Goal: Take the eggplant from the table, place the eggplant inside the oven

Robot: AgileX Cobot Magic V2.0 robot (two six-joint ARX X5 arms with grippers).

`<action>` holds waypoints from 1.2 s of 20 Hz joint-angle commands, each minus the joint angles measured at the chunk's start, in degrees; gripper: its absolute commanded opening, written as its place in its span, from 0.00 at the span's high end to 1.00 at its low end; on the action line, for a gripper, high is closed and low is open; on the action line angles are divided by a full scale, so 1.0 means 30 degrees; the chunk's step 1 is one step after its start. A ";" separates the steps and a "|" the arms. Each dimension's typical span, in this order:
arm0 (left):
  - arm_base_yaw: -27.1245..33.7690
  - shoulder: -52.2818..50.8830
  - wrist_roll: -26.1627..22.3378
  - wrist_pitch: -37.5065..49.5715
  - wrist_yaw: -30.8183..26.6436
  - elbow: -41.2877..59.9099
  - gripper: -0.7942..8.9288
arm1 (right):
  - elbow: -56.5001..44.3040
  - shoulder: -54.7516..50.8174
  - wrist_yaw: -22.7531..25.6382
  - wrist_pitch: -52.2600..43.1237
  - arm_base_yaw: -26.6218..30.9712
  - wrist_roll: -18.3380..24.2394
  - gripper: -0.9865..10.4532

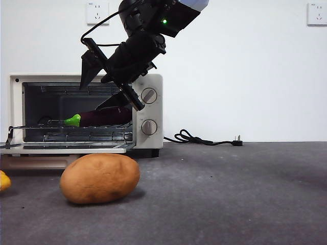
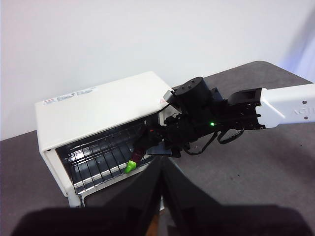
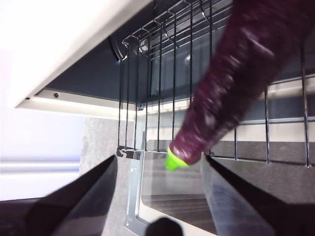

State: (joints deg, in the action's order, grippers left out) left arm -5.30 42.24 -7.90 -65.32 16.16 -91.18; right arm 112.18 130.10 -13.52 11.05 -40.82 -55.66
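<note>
1. Landmark: the oven [image 1: 148,109], cream-white, with its door dropped open toward the camera in the front view.
2. Nearest the camera, in front of the oven door, a tan potato [image 1: 100,178] lay on the table [image 1: 230,194]. A sliver of something yellow [image 1: 4,180] sat at the frame edge, beside the potato, on the side away from the oven's knobs.
3. The eggplant [image 1: 104,117] lay inside the oven on the wire rack [image 1: 76,127], green stem cap [image 1: 73,121] pointing away from the knob side, purple body toward the knobs.
4. The right gripper [image 1: 104,87] sat at the oven mouth, above the eggplant's knob-side end, arm coming in from above.
5. In the right wrist view, both jaws were spread wide with the eggplant [image 3: 236,83] lying between them, clear of both. Fingers released, nothing grasped.
6. The left wrist view showed the oven [image 2: 98,105] from above, the right gripper [image 2: 160,140] at its opening, and the eggplant [image 2: 135,157] on the rack with its green tip showing.
7. The left gripper [image 2: 161,169] hung well above and in front of the oven. Its jaws met at the tips, closed on nothing.
8. Behind the oven, on the knob side, a black power cord [image 1: 204,139] with plug lay on the table by the white wall [image 1: 245,71].
</note>
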 commanded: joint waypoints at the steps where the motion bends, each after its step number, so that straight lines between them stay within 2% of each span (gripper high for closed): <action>1: 0.0036 -0.0109 -0.0226 -0.0007 0.0102 0.0044 0.92 | 0.0066 0.0073 -0.0255 -0.0146 -0.0109 0.0444 0.66; 11: -0.0015 -0.0102 -0.0291 -0.0080 0.0102 0.0044 0.92 | 0.0568 -0.0138 -0.1020 0.0138 -0.0284 0.0801 0.66; 13: -0.0015 -0.0102 -0.0364 -0.0080 0.0102 0.0044 0.92 | 0.1042 -0.0138 -0.1508 0.0845 -0.0335 0.1494 0.66; 15: -0.0015 -0.0102 -0.0430 -0.0066 0.0095 0.0044 0.92 | 0.2127 -0.0146 -0.1792 0.2280 -0.0481 0.2754 0.66; 18: -0.0015 -0.0102 -0.0423 -0.0066 0.0095 0.0044 0.92 | 0.5377 -0.0146 -0.1545 0.6324 -0.0750 0.6266 0.66; 21: -0.0015 -0.0102 -0.0423 -0.0066 0.0087 0.0044 0.92 | 0.9471 -0.0146 -0.0525 1.1009 -0.0809 0.9894 0.66; 24: -0.0015 -0.0102 -0.0423 -0.0051 0.0087 0.0044 0.92 | 1.2954 -0.0146 0.0699 1.4768 -0.0889 1.2750 0.66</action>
State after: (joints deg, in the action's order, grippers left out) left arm -5.30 42.24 -8.54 -65.56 16.16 -91.18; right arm 148.92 129.88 -12.16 53.25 -43.33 -24.14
